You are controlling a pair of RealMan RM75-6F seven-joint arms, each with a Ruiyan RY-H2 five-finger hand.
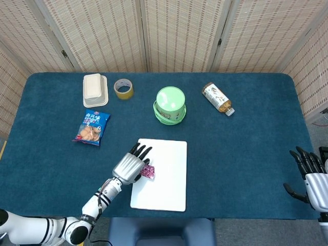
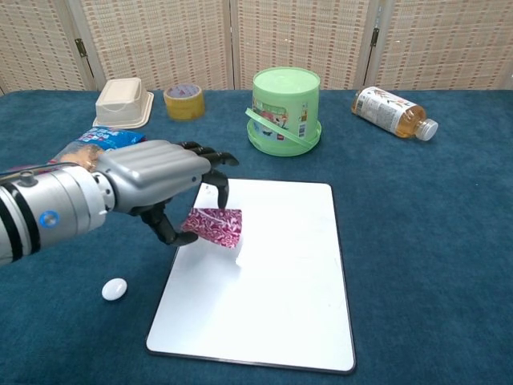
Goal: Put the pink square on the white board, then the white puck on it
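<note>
hands (image 1: pixel 129 166) 2 | white board (image 1: pixel 166 184) 1 | pink square (image 2: pixel 213 225) 1 | white puck (image 2: pixel 115 289) 1 | green tub (image 1: pixel 169 104) 1 | bottle (image 1: pixel 218 99) 1 | tape roll (image 1: pixel 123 88) 1 | snack bag (image 1: pixel 92 127) 1 | food box (image 1: pixel 95 89) 1

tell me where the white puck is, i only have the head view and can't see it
Observer: The chest view shows the white puck lying off the white board, beside its left edge near the front corner.
Operator: is the pink square down on the board yet
Observer: Not yet. In the chest view the left hand holds the pink square tilted above the board, its shadow underneath.
Operator: puck clear of the hand
Observer: Yes, apart, nearer the camera than the hand.
</note>
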